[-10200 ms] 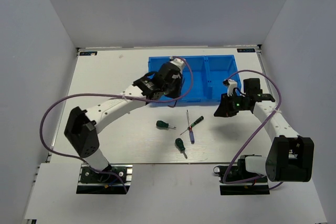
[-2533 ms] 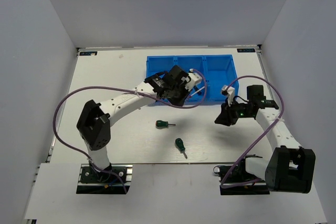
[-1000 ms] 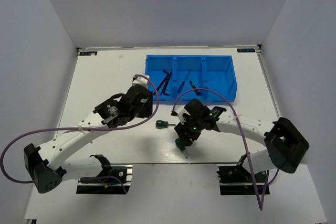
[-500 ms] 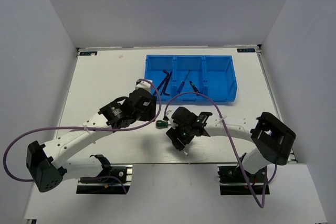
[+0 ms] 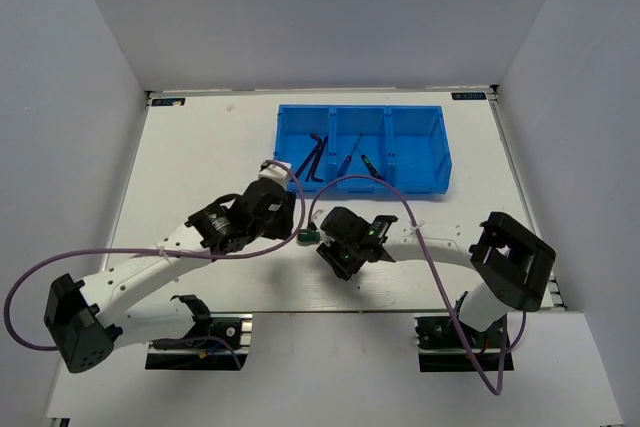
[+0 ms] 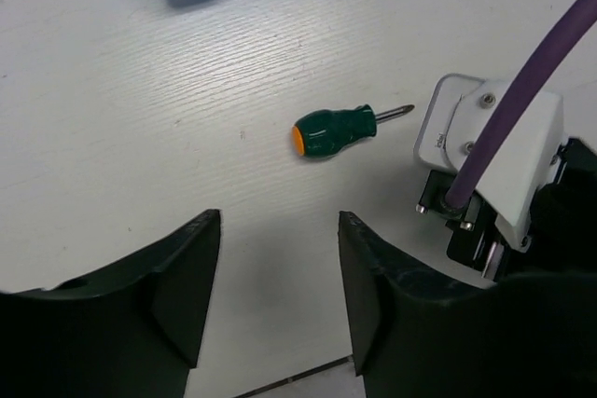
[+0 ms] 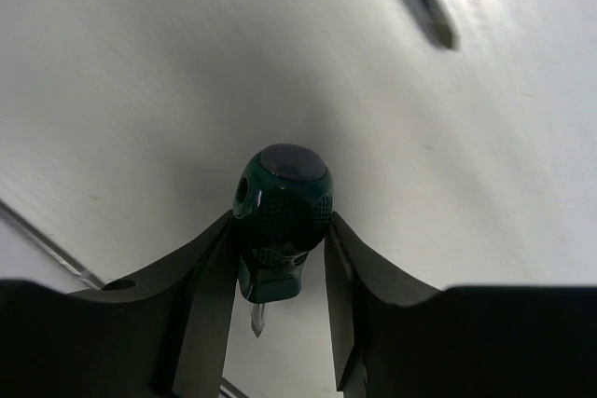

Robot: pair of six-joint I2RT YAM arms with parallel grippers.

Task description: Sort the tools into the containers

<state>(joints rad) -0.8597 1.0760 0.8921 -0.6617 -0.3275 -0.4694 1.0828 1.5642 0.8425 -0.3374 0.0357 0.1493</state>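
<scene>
Hex keys point(image 5: 316, 158) lie in tray's point(image 5: 418, 152) left compartment, screwdrivers point(image 5: 352, 159) in middle.

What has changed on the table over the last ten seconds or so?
The two slim screwdrivers went from the table into the middle compartment of the tray. The right gripper swung in and closed its jaws on the nearer green screwdriver. The left gripper drew back from the tray, open over the other green screwdriver, which lies where it did.

One green-handled screwdriver point(image 6: 336, 130) lies on the table point(image 6: 140, 90); a second screwdriver point(image 7: 283, 198) sits pinched in the right gripper point(image 7: 280, 230). Hex keys point(image 5: 315, 157) and, seemingly, slim screwdrivers point(image 5: 352, 159) lie in the blue tray point(image 5: 420, 110).
</scene>
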